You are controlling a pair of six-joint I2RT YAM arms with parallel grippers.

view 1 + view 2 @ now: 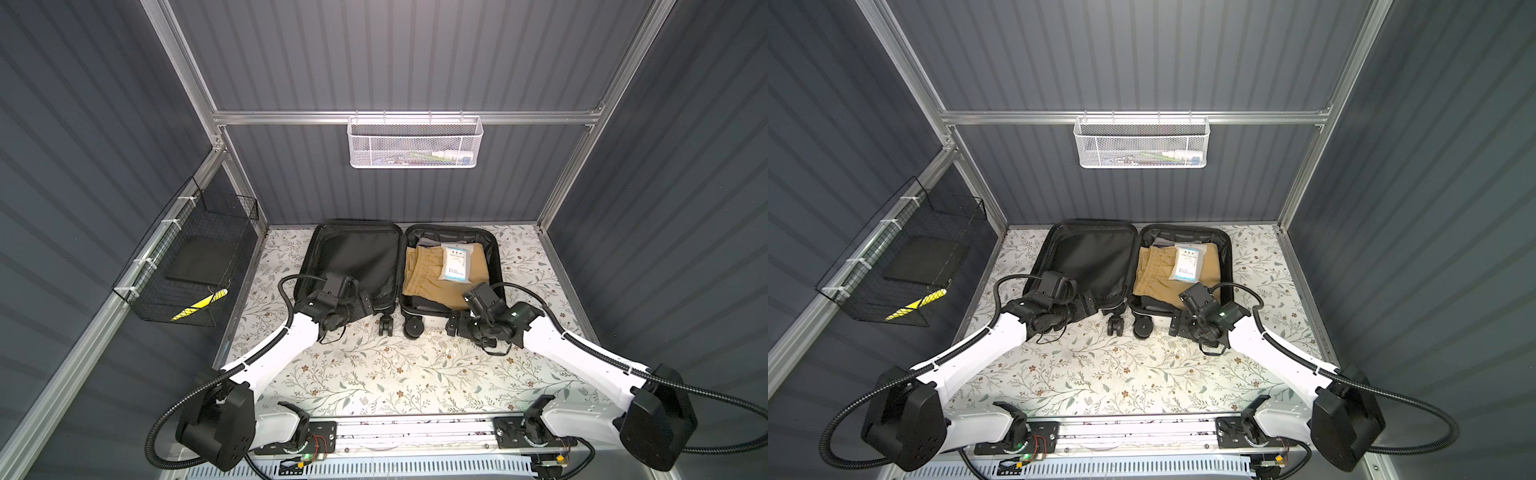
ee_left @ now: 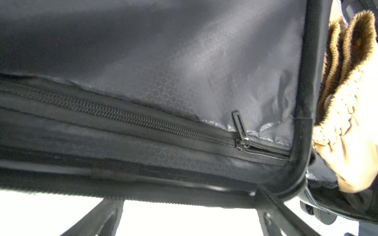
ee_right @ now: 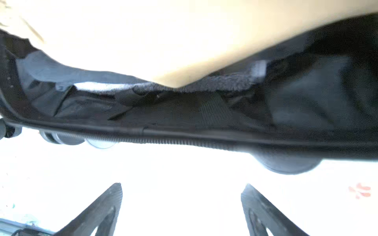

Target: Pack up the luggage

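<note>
Enclosed robot laboratory cell: grey ribbed wall panels on a silver aluminium extrusion frame, a floral-print tabletop, and white-and-black robot arms mounted on a pale front rail.

You've got print on the white packet in the luggage, toward its far right corner: dark characters at the far end and a blue band at the near end, all too small to read. Yellow-and-black stripes show in the black basket. Nothing here is legible.
</note>
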